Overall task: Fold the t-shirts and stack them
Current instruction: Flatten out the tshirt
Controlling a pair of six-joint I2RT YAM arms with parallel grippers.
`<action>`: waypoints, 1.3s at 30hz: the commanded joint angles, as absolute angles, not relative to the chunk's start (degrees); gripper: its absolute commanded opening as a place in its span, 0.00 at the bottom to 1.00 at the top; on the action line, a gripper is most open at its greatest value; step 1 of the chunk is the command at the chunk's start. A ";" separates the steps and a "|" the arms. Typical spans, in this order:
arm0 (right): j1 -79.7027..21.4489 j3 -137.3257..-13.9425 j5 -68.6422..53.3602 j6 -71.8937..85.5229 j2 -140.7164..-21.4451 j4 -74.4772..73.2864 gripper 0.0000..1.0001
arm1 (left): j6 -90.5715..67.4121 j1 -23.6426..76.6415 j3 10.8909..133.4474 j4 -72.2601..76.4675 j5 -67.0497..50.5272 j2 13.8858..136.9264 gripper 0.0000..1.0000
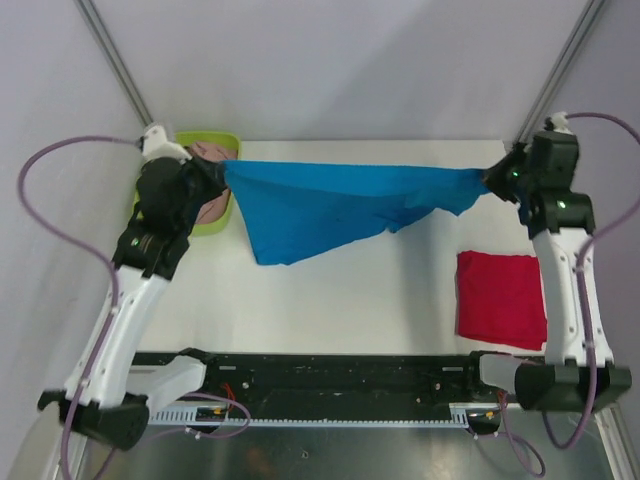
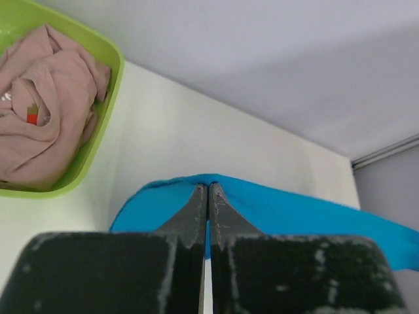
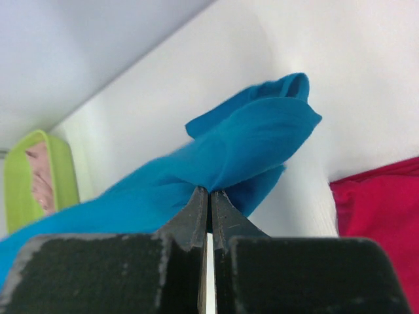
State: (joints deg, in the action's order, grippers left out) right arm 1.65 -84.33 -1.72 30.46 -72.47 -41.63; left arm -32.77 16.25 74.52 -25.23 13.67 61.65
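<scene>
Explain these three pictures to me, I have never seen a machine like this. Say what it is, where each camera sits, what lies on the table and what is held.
These are two robot arms bolted at the near edge of a white table. The wide picture looks down from above and behind them. The other two come from small cameras on the wrists, so each shows its own dark claw at the bottom. The left claw and the right claw are both shut on opposite ends of the blue t-shirt, holding it stretched between them. A folded red t-shirt lies flat on the table near the right arm. A crumpled pink t-shirt sits in the lime-green tray by the left arm.
</scene>
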 commanded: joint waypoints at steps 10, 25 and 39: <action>8.78 -89.13 -9.12 35.36 -66.32 -31.18 0.00 | -35.41 15.34 86.17 -24.46 16.51 65.25 0.00; 8.59 -121.28 -11.41 41.50 -101.60 -17.75 0.00 | -41.99 7.15 145.23 -21.69 -0.93 114.92 0.00; 11.30 -101.28 -13.34 41.19 -89.72 -17.94 0.00 | -45.70 0.45 113.31 -14.14 -5.42 96.69 0.00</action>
